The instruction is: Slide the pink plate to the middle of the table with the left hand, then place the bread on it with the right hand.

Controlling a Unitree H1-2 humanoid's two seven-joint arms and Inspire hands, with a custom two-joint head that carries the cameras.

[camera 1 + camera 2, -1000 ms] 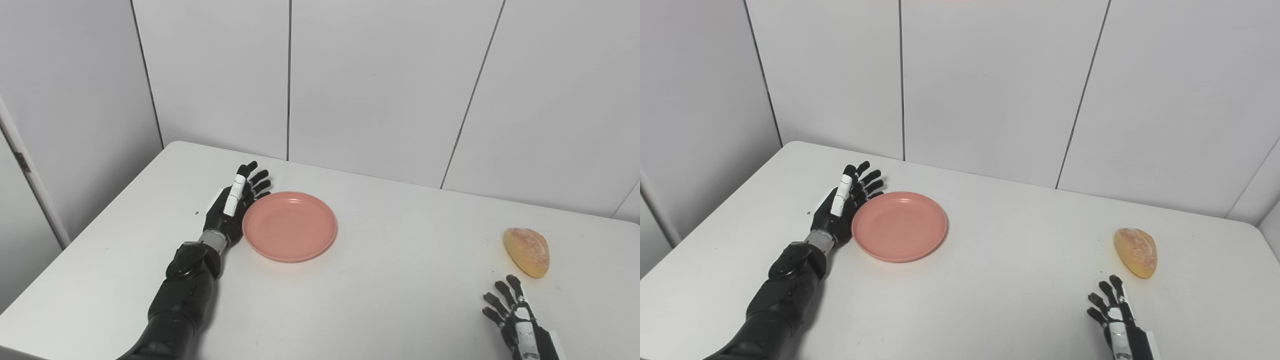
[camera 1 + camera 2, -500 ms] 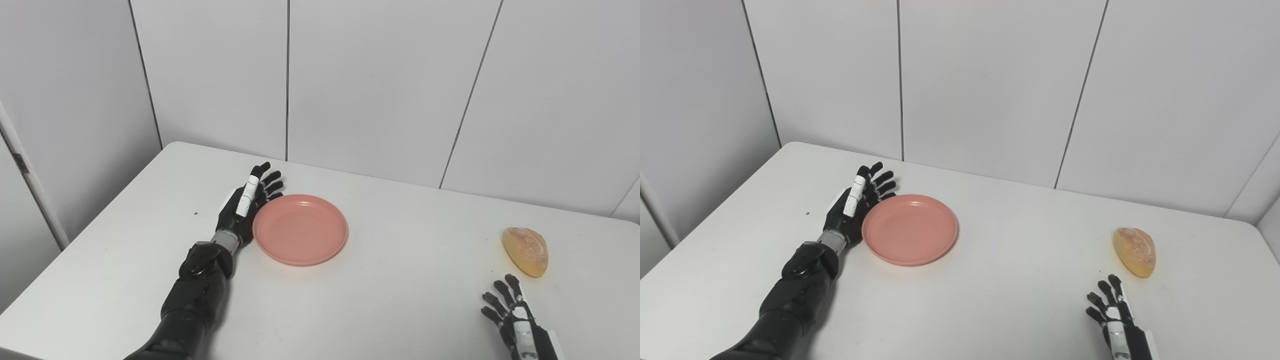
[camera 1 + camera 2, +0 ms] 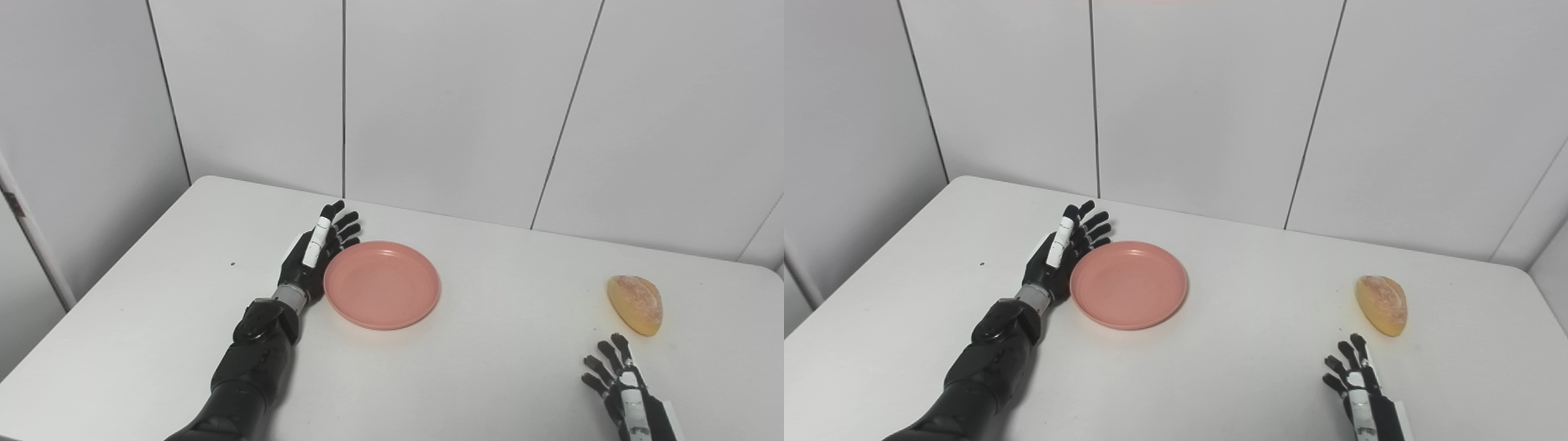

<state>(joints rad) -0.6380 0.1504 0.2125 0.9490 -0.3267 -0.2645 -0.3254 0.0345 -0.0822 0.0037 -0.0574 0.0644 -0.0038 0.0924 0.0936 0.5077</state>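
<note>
The pink plate (image 3: 382,285) lies flat on the white table (image 3: 490,367), left of the middle. My left hand (image 3: 315,254) is open, fingers straight, with its edge against the plate's left rim. The bread (image 3: 636,295), a golden oval roll, lies near the table's right side. My right hand (image 3: 621,392) is open and empty near the front right edge, a little in front of the bread and apart from it. The plate (image 3: 1129,284), bread (image 3: 1382,296), left hand (image 3: 1061,251) and right hand (image 3: 1356,386) also show in the right eye view.
White wall panels (image 3: 459,92) stand right behind the table's far edge. A small dark speck (image 3: 233,264) marks the table left of my left hand. The table's right edge (image 3: 1552,312) lies well to the right of the bread.
My left hand has pushed the pink plate to the right across the table. The camera has also shifted a little to the right. The right hand and the bread have stayed put.
</note>
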